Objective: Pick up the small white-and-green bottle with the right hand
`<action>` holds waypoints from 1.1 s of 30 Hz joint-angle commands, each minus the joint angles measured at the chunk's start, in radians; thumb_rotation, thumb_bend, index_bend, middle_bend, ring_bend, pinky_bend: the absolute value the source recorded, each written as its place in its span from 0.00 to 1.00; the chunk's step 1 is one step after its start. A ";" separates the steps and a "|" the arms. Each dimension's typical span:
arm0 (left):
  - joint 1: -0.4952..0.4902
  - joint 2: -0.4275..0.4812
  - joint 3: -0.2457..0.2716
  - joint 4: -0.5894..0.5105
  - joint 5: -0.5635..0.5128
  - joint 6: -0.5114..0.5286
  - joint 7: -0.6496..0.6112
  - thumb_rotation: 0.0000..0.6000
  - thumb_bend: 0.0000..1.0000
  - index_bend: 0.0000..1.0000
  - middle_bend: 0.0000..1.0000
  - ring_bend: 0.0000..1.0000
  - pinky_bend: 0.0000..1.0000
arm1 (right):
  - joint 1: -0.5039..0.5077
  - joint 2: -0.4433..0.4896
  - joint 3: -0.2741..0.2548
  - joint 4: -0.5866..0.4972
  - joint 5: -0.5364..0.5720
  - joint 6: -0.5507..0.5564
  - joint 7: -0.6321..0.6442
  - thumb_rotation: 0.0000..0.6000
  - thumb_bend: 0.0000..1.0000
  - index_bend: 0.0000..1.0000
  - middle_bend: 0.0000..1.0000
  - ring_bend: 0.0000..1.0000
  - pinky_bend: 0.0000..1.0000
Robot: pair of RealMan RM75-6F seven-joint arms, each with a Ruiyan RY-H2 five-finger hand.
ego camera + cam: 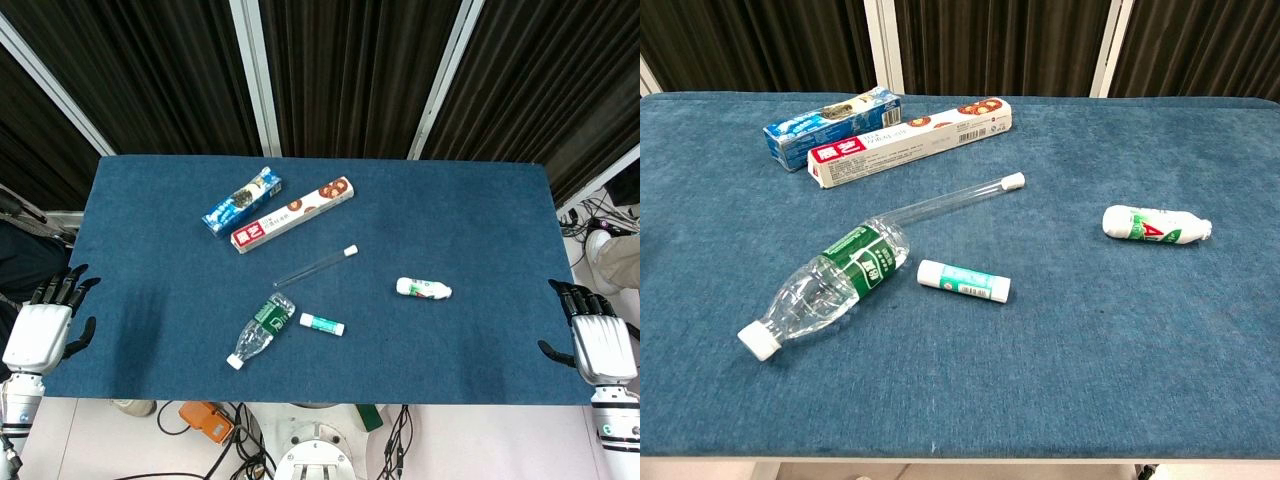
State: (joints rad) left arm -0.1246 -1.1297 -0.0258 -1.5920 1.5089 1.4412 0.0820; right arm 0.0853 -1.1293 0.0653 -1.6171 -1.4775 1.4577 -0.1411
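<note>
Small white-and-green plastic bottle [423, 289] is seen lying on its side on the blue cloth-covered surface [480, 210], in the right half, well apart from every other item; in the chest view it [1155, 225] is shown with its blunt white end toward the centre and its narrower end toward the right edge. The right hand [600, 340] is held at the right edge of the surface, near the front corner, with its dark fingers [570, 296] spread apart and nothing gripped; it is well apart from the bottle. The left hand [42, 330] is held likewise at the left edge, fingers apart and empty. Neither hand is shown in the chest view.

Near the middle front, a clear plastic water bottle with a green label and white cap [825, 285] is laid on its side, cap toward the front left. Just beside it to the right, a small white-and-green tube [963, 281] is laid flat. A thin clear glass tube with a white stopper [960, 198] is stretched diagonally from the water bottle's base toward the back right. Further back, a long white-and-red carton [910, 140] and a blue-and-white box [832, 125] are placed side by side, touching or nearly so.
</note>
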 commanded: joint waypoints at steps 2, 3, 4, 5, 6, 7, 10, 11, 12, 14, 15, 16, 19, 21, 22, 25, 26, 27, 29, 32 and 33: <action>0.000 0.001 0.001 -0.002 -0.002 -0.002 0.003 1.00 0.44 0.17 0.04 0.03 0.13 | 0.002 -0.001 0.000 0.002 0.004 -0.006 -0.001 1.00 0.22 0.18 0.24 0.22 0.26; 0.000 0.001 0.000 -0.002 -0.002 0.000 0.004 1.00 0.44 0.17 0.04 0.03 0.13 | 0.003 -0.002 0.000 0.002 0.005 -0.008 -0.002 1.00 0.22 0.18 0.24 0.22 0.26; 0.000 0.001 0.000 -0.003 -0.002 0.001 0.005 1.00 0.44 0.17 0.04 0.03 0.13 | 0.004 -0.002 0.000 0.002 0.007 -0.010 -0.001 1.00 0.22 0.18 0.24 0.22 0.26; 0.001 0.001 0.000 -0.002 -0.002 0.002 0.004 1.00 0.44 0.17 0.04 0.03 0.13 | 0.005 -0.002 0.000 0.003 0.010 -0.014 -0.001 1.00 0.22 0.18 0.24 0.22 0.26; 0.002 0.001 0.000 -0.002 -0.003 0.003 0.003 1.00 0.44 0.17 0.04 0.03 0.13 | 0.006 -0.002 0.001 0.004 0.014 -0.018 0.000 1.00 0.22 0.18 0.24 0.22 0.26; 0.002 0.001 -0.001 -0.002 -0.003 0.003 0.003 1.00 0.44 0.17 0.04 0.03 0.13 | 0.006 -0.003 0.002 0.004 0.018 -0.021 -0.001 1.00 0.22 0.18 0.24 0.22 0.26; 0.002 0.000 -0.001 -0.003 -0.005 0.003 0.004 1.00 0.44 0.17 0.04 0.03 0.13 | 0.008 -0.006 0.004 0.005 0.028 -0.026 -0.007 1.00 0.22 0.18 0.24 0.22 0.26; 0.002 -0.001 0.000 -0.005 -0.005 0.003 0.006 1.00 0.44 0.17 0.04 0.03 0.13 | 0.010 -0.010 0.005 0.007 0.029 -0.028 -0.010 1.00 0.22 0.18 0.24 0.22 0.26; 0.003 -0.002 0.000 -0.007 -0.005 0.004 0.007 1.00 0.44 0.17 0.04 0.03 0.13 | 0.011 -0.013 0.004 0.008 0.032 -0.032 -0.014 1.00 0.22 0.18 0.24 0.22 0.26; 0.005 -0.002 0.001 -0.011 -0.004 0.007 0.007 1.00 0.44 0.17 0.04 0.03 0.13 | 0.016 -0.020 0.003 0.008 0.042 -0.047 -0.030 1.00 0.22 0.18 0.24 0.22 0.26; 0.007 -0.003 0.002 -0.014 -0.004 0.011 0.006 1.00 0.45 0.17 0.04 0.03 0.13 | 0.020 -0.024 0.003 0.010 0.045 -0.053 -0.036 1.00 0.22 0.19 0.24 0.22 0.26; 0.010 -0.004 0.002 -0.016 -0.004 0.016 0.004 1.00 0.45 0.17 0.03 0.03 0.13 | 0.024 -0.030 0.003 0.013 0.049 -0.061 -0.043 1.00 0.22 0.19 0.24 0.22 0.26; 0.015 -0.006 0.004 -0.016 0.006 0.028 0.001 1.00 0.45 0.17 0.02 0.03 0.13 | 0.047 -0.050 0.004 0.032 0.058 -0.105 -0.040 1.00 0.22 0.21 0.24 0.22 0.26; 0.014 -0.006 0.003 -0.011 0.004 0.025 0.003 1.00 0.45 0.17 0.01 0.03 0.13 | 0.079 -0.059 0.014 0.051 0.067 -0.156 -0.007 1.00 0.22 0.23 0.24 0.22 0.26; 0.013 -0.007 0.002 -0.013 -0.002 0.020 0.001 1.00 0.45 0.17 0.01 0.03 0.13 | 0.095 -0.064 0.020 0.061 0.072 -0.180 0.006 1.00 0.22 0.23 0.24 0.22 0.26; 0.010 -0.007 -0.001 -0.019 -0.012 0.011 0.000 1.00 0.45 0.17 0.01 0.03 0.13 | 0.155 -0.090 0.039 0.101 0.092 -0.266 0.015 1.00 0.22 0.26 0.24 0.22 0.25; 0.011 -0.007 -0.001 -0.018 -0.010 0.013 0.002 1.00 0.45 0.17 0.01 0.03 0.13 | 0.173 -0.101 0.047 0.113 0.099 -0.288 0.013 1.00 0.22 0.28 0.24 0.22 0.25; 0.012 -0.006 0.000 -0.017 -0.008 0.016 0.004 1.00 0.45 0.17 0.01 0.03 0.13 | 0.198 -0.120 0.056 0.131 0.109 -0.316 0.007 1.00 0.22 0.30 0.24 0.22 0.25; 0.014 -0.005 0.000 -0.017 -0.007 0.020 0.001 1.00 0.45 0.17 0.01 0.03 0.13 | 0.233 -0.153 0.072 0.160 0.127 -0.355 0.000 1.00 0.22 0.34 0.24 0.22 0.25; 0.016 -0.003 -0.004 -0.018 -0.014 0.023 -0.006 1.00 0.45 0.17 0.01 0.03 0.13 | 0.291 -0.213 0.096 0.218 0.160 -0.417 -0.021 1.00 0.22 0.38 0.24 0.22 0.25; 0.016 -0.002 -0.006 -0.018 -0.017 0.023 -0.009 1.00 0.45 0.17 0.01 0.03 0.13 | 0.314 -0.236 0.103 0.241 0.172 -0.442 -0.028 1.00 0.22 0.39 0.24 0.22 0.25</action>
State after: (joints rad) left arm -0.1086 -1.1324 -0.0302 -1.6099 1.4931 1.4637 0.0746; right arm 0.3570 -1.3188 0.1445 -1.4202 -1.3366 1.0640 -0.1526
